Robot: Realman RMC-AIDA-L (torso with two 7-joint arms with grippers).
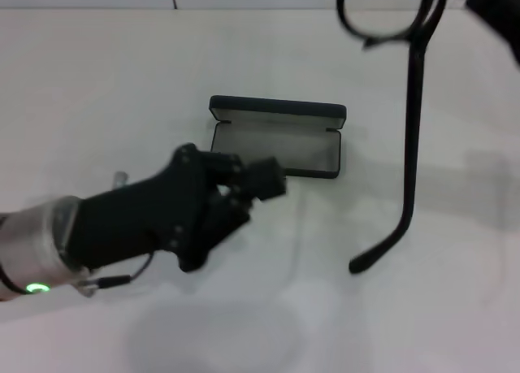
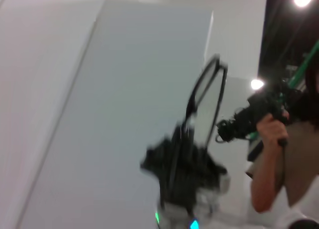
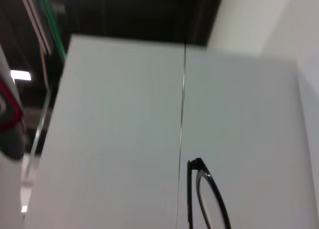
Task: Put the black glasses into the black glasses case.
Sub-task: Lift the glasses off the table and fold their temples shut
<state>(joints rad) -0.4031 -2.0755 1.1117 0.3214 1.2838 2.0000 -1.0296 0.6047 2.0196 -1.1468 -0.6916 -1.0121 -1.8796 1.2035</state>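
Observation:
The black glasses case [image 1: 280, 145] lies open in the middle of the white table, its lid up at the far side and its grey lining showing. The black glasses [image 1: 413, 105] hang in the air to the right of the case, lenses up at the picture's top edge and one temple arm pointing down toward the table. My right gripper [image 1: 491, 7] holds them from the top right corner. From the left wrist view, that gripper [image 2: 182, 161] is shut on the glasses [image 2: 207, 94]. My left gripper [image 1: 260, 182] hovers just in front of the case's near left corner. A lens [image 3: 209, 201] shows in the right wrist view.
The white table [image 1: 122, 80] stretches around the case. A person holding a camera [image 2: 276, 134] stands beyond the table in the left wrist view.

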